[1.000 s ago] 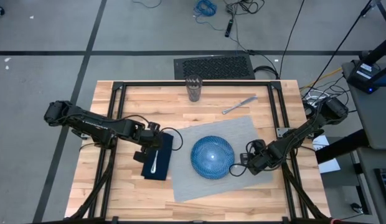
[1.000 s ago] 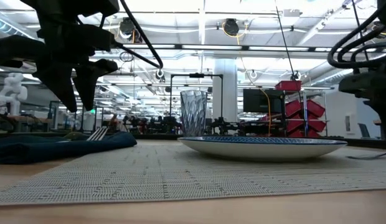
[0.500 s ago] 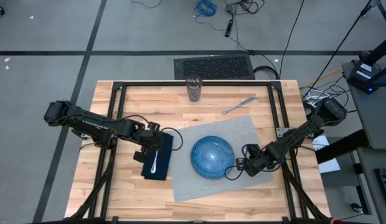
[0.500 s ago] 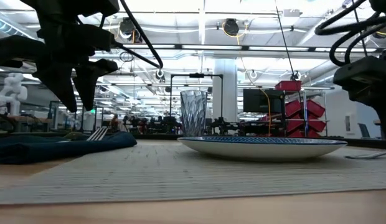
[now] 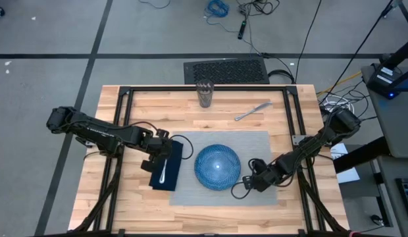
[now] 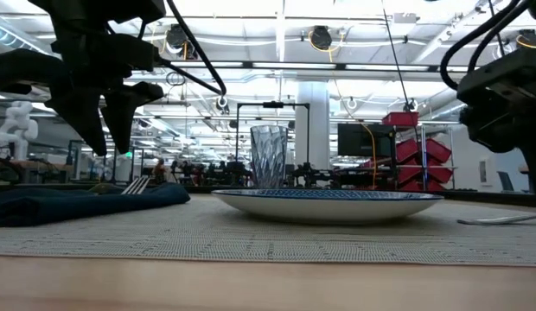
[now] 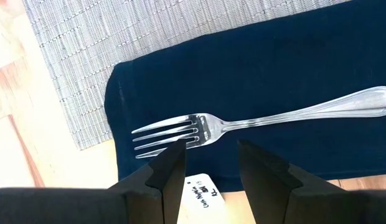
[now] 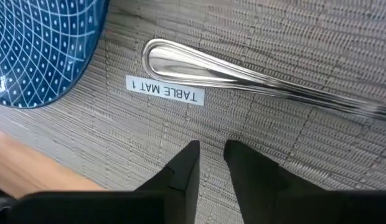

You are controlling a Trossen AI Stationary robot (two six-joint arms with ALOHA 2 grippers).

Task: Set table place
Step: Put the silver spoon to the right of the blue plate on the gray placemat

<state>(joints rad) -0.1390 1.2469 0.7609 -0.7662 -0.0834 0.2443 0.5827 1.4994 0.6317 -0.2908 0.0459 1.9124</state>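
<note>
Grey woven fabric forms the placemat (image 5: 224, 168), which lies flat and square to the edges of the light wooden table (image 5: 210, 112), toward the table's near half. A round blue plate (image 5: 217, 167) with a fine white grid pattern sits on the mat, left of its middle. The right gripper (image 5: 251, 182) is down low over the mat just beside the plate's right rim; in the right wrist view its two dark fingers (image 8: 183, 168) stand close together with only a narrow gap between them, and whether they pinch the fabric cannot be told. Just ahead of those fingertips lies a white label reading "TABLE MAT 1" (image 8: 162, 91), and just beyond the label a shiny utensil (image 8: 243, 71) rests on the mat, its handle end pointing toward the plate. The left gripper (image 5: 158, 153) hovers above a navy blue napkin (image 5: 167, 165) that overlaps the mat's left edge. In the left wrist view its fingers (image 7: 171, 171) are parted with a moderate gap and hold nothing; a silver fork (image 7: 261, 121) lies on the napkin just ahead of the fingertips, its tines in line with the gap and its handle running away to one side. A small white tag (image 7: 204, 188) shows between the two fingers at the napkin's edge. Well beyond both grippers, at the table's far side, a clear ribbed glass (image 5: 204, 93) stands upright, and a table knife (image 5: 253, 111) lies at a slant near it, off the mat.
</note>
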